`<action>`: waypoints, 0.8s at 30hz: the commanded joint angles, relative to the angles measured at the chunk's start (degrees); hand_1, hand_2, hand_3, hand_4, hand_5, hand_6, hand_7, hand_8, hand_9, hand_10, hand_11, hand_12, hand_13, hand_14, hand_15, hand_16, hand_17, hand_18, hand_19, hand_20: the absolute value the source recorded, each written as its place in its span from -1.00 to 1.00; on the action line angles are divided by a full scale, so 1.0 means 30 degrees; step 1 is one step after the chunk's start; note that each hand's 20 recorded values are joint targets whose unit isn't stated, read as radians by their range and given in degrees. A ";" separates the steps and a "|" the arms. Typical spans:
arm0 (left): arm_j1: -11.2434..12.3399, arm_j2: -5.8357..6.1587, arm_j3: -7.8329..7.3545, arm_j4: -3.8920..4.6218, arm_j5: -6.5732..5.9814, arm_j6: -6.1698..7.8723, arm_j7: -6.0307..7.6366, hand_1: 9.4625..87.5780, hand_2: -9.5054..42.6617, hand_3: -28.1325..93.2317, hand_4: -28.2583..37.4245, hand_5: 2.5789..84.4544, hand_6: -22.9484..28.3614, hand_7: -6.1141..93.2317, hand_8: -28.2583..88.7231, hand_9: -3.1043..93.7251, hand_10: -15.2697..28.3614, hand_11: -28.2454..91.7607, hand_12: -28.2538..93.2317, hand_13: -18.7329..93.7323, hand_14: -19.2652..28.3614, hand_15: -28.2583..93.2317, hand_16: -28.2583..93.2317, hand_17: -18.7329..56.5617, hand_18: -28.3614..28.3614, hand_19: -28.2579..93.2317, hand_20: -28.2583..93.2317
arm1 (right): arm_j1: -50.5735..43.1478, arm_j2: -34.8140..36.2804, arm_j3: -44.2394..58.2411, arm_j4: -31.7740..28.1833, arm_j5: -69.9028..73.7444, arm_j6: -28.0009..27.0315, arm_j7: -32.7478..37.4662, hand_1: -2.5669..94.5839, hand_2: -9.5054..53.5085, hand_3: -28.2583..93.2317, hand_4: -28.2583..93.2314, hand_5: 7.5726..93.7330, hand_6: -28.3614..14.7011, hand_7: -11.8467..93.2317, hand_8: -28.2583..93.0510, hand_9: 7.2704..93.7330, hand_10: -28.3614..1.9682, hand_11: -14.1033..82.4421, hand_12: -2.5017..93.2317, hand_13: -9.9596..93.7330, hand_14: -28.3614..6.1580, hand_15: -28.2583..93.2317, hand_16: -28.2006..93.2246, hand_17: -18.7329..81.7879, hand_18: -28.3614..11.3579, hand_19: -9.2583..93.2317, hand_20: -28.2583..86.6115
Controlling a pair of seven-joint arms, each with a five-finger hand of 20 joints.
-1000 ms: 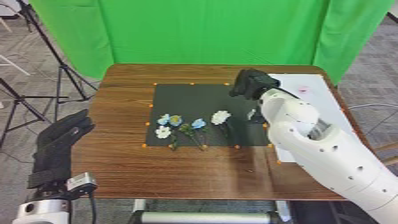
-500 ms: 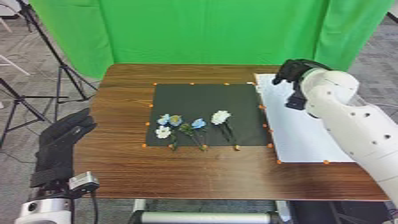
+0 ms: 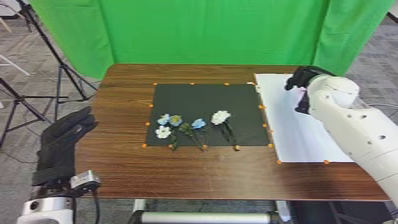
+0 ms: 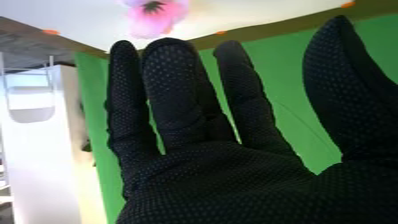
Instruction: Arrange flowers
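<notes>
Evidently the work area is laid out in two fields on the brown desk (image 3: 178, 175): a black mat (image 3: 209, 100) and, just beside it on the right, a white sheet (image 3: 311, 135). Orange markers (image 3: 192, 83) follow the edges of both. Brown wood borders the mat at the far, left and near sides; a green curtain (image 3: 213, 30) stands behind the far edge.

One pink flower (image 4: 158, 17), dark at its centre, shows against the white sheet. On the mat, toward its near side, are a large white flower (image 3: 221, 117), a small white flower (image 3: 163, 132) and several blue flowers (image 3: 198, 123), their heads facing the far side.

The right hand (image 3: 306, 75) is over the sheet's far part, released; in the wrist view its fingers (image 4: 169, 65) are straight, near the pink flower; contact cannot be told. The left hand (image 3: 60, 137), also released, is beside the desk's left edge.
</notes>
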 commanded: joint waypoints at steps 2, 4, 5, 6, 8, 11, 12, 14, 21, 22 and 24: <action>0.0156 -0.0098 0.0011 0.0080 -0.0013 -0.0134 0.0027 -0.53 -0.49 0.81 -0.67 -0.07 0.32 -0.46 -0.72 -0.28 0.57 0.17 -0.37 -0.32 0.81 0.55 -0.81 -0.85 0.66 0.31 -0.33 | 0.0294 -0.0129 0.0399 0.0972 -0.0551 -0.0002 -0.0250 -0.45 -0.69 0.92 -0.96 -0.21 0.02 -0.42 -0.76 -0.33 -0.31 -0.34 -0.68 0.32 -0.03 0.86 -0.34 -0.25 -0.62 0.76 -0.42; 0.0110 -0.0200 0.0008 0.0092 0.0035 -0.0189 0.0045 -0.53 -0.49 0.81 -0.67 -0.07 0.32 -0.46 -0.72 -0.28 0.57 0.17 -0.37 -0.32 0.81 0.55 -0.81 -0.85 0.66 0.31 -0.33 | 0.0409 -0.0485 0.0698 0.1404 -0.0803 -0.0215 -0.0509 -0.45 -0.69 0.92 -0.96 -0.21 0.05 -0.42 -0.76 -0.35 -0.25 -0.36 -0.69 0.33 -0.03 0.86 -0.34 -0.24 -0.62 0.76 -0.42; 0.0047 -0.0181 0.0040 0.0108 0.0046 -0.0187 0.0053 -0.53 -0.49 0.81 -0.67 -0.07 0.32 -0.46 -0.72 -0.28 0.57 0.17 -0.37 -0.32 0.81 0.55 -0.81 -0.85 0.66 0.31 -0.33 | 0.0450 -0.0559 0.0812 0.1520 -0.0807 -0.0464 -0.0456 -0.44 -0.69 0.92 -0.97 -0.22 0.06 -0.43 -0.76 -0.36 -0.21 -0.37 -0.70 0.33 -0.04 0.86 -0.34 -0.24 -0.62 0.76 -0.42; 0.0061 -0.0104 0.0083 0.0087 -0.0103 -0.0072 0.0193 -0.53 -0.49 0.81 -0.67 -0.07 0.32 -0.46 -0.72 -0.28 0.58 0.17 -0.37 -0.32 0.81 0.55 -0.81 -0.85 0.66 0.31 -0.33 | 0.0723 -0.0747 0.0723 0.1868 -0.0827 -0.0570 -0.0488 -0.44 -0.69 0.93 -0.97 -0.23 0.07 -0.43 -0.76 -0.37 -0.18 -0.38 -0.70 0.33 -0.04 0.86 -0.34 -0.24 -0.63 0.76 -0.42; 0.0051 -0.0212 -0.0022 0.0075 0.0031 -0.0154 0.0128 -0.54 -0.50 0.81 -0.67 -0.07 0.32 -0.46 -0.72 -0.28 0.57 0.17 -0.37 -0.32 0.81 0.55 -0.81 -0.85 0.66 0.31 -0.33 | 0.0970 -0.1028 0.0880 0.2295 -0.1118 -0.1009 -0.0483 -0.45 -0.69 0.93 -0.97 -0.25 0.09 -0.43 -0.76 -0.38 -0.12 -0.39 -0.71 0.33 -0.04 0.86 -0.34 -0.24 -0.63 0.77 -0.41; 0.0168 -0.0270 -0.0150 0.0038 -0.0004 -0.0106 0.0195 -0.54 -0.50 0.81 -0.67 -0.07 0.32 -0.46 -0.72 -0.28 0.58 0.17 -0.37 -0.32 0.81 0.55 -0.81 -0.85 0.66 0.31 -0.33 | 0.1145 -0.1276 0.1168 0.2754 -0.1388 -0.1749 -0.0483 -0.45 -0.69 0.93 -0.97 -0.27 0.07 -0.45 -0.77 -0.41 -0.04 -0.40 -0.73 0.34 -0.07 0.86 -0.34 -0.24 -0.65 0.77 -0.41; 0.0225 -0.0311 -0.0235 0.0008 0.0049 -0.0121 0.0129 -0.54 -0.50 0.81 -0.67 -0.07 0.32 -0.46 -0.72 -0.28 0.58 0.17 -0.37 -0.32 0.81 0.55 -0.81 -0.85 0.66 0.31 -0.33 | 0.1177 -0.1251 0.1139 0.2811 -0.1318 -0.1888 -0.0441 -0.45 -0.69 0.93 -0.97 -0.27 0.06 -0.46 -0.77 -0.41 -0.03 -0.40 -0.73 0.35 -0.07 0.86 -0.33 -0.24 -0.65 0.77 -0.41; 0.0250 -0.0502 -0.0314 0.0007 0.0161 -0.0232 0.0081 -0.53 -0.50 0.82 -0.67 -0.07 0.32 -0.46 -0.72 -0.28 0.58 0.17 -0.37 -0.32 0.81 0.55 -0.81 -0.85 0.66 0.31 -0.33 | 0.1117 -0.1326 0.1299 0.2934 -0.1697 -0.2176 -0.0509 -0.45 -0.69 0.93 -0.97 -0.28 0.06 -0.46 -0.76 -0.41 -0.03 -0.40 -0.74 0.35 -0.07 0.86 -0.33 -0.24 -0.65 0.77 -0.41; 0.0393 -0.0864 -0.0354 -0.0022 0.0285 -0.0380 -0.0055 -0.53 -0.50 0.82 -0.67 -0.07 0.32 -0.46 -0.72 -0.28 0.58 0.17 -0.37 -0.32 0.81 0.55 -0.81 -0.85 0.66 0.31 -0.33 | 0.0752 -0.1584 0.1725 0.3014 -0.2317 -0.2954 -0.0563 -0.45 -0.67 0.93 -0.97 -0.25 0.04 -0.46 -0.76 -0.37 -0.03 -0.38 -0.74 0.36 -0.08 0.86 -0.33 -0.23 -0.67 0.78 -0.41; 0.0385 -0.0850 -0.0336 -0.0026 0.0304 -0.0341 -0.0048 -0.53 -0.50 0.82 -0.67 -0.07 0.32 -0.46 -0.72 -0.28 0.58 0.17 -0.37 -0.32 0.81 0.55 -0.81 -0.85 0.66 0.32 -0.33 | 0.0678 -0.1526 0.1595 0.2929 -0.2423 -0.2879 -0.0524 -0.44 -0.67 0.93 -0.97 -0.23 0.02 -0.46 -0.76 -0.34 -0.04 -0.38 -0.74 0.36 -0.07 0.86 -0.33 -0.23 -0.66 0.78 -0.41; 0.0343 -0.0787 -0.0287 -0.0015 0.0224 -0.0311 0.0006 -0.53 -0.50 0.82 -0.67 -0.07 0.32 -0.46 -0.72 -0.28 0.57 0.17 -0.37 -0.32 0.81 0.55 -0.81 -0.85 0.66 0.31 -0.33 | 0.0489 -0.1405 0.1389 0.2802 -0.2871 -0.2542 -0.0555 -0.43 -0.68 0.93 -0.97 -0.19 0.01 -0.46 -0.76 -0.29 -0.03 -0.36 -0.74 0.37 -0.05 0.86 -0.33 -0.22 -0.66 0.78 -0.41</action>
